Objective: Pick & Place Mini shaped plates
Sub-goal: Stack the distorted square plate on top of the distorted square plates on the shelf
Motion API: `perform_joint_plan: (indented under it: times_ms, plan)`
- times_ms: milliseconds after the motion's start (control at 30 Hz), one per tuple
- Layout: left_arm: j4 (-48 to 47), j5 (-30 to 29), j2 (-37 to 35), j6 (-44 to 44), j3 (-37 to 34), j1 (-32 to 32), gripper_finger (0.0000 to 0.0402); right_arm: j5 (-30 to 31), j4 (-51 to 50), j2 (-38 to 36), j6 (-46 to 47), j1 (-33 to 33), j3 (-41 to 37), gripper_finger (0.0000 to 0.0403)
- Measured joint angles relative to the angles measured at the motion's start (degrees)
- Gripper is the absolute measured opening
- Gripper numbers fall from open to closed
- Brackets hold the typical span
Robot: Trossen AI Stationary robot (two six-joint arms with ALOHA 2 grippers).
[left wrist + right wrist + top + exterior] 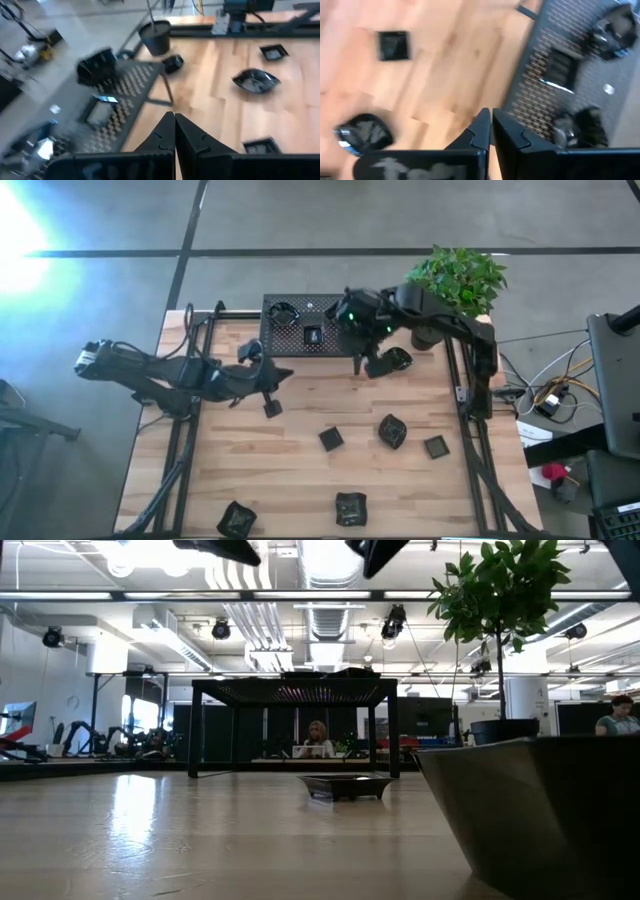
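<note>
Several mini shaped plates, small and near-black, lie scattered on the wooden table: one (272, 408) just near of my left gripper, others (331, 439) (392, 430) toward the near right. More plates (560, 67) (580, 125) sit on top of the black perforated rack (305, 325) at the far edge. My left gripper (288, 373) (175, 125) hovers shut and empty in front of the rack's near left corner. My right gripper (358, 365) (490, 120) hangs shut and empty above the table by the rack's near right edge, beside a rounded plate (395, 360).
A potted green plant (455, 280) stands at the far right corner, behind my right arm. Two plates (237, 520) (350, 507) lie close to the near edge. In the low view a dark dish (540, 810) fills the right foreground. A plate lies at the near left.
</note>
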Motion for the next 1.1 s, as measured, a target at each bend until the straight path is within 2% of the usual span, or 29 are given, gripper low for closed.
perform_joint_plan:
  times_ms: [233,533,733,1100]
  plan:
    - [-0.71,0.1,0.07,-6.07,-4.02,-7.72,0.0002,-0.02,3.82,-4.44,5.48,7.93,-9.67,0.0008]
    - [-0.85,0.03,0.07,-13.25,-8.27,-18.08,0.0002,0.02,16.0,-10.49,12.26,15.36,-25.47,0.0008]
    - [-1.41,0.05,0.07,-18.72,-10.86,-21.61,0.0002,-0.03,26.77,-15.24,15.64,19.66,-32.57,0.0008]
    - [-2.08,3.46,0.07,-30.65,-16.4,-25.95,0.0002,0.0,36.07,-20.57,19.29,25.15,-40.28,0.0008]
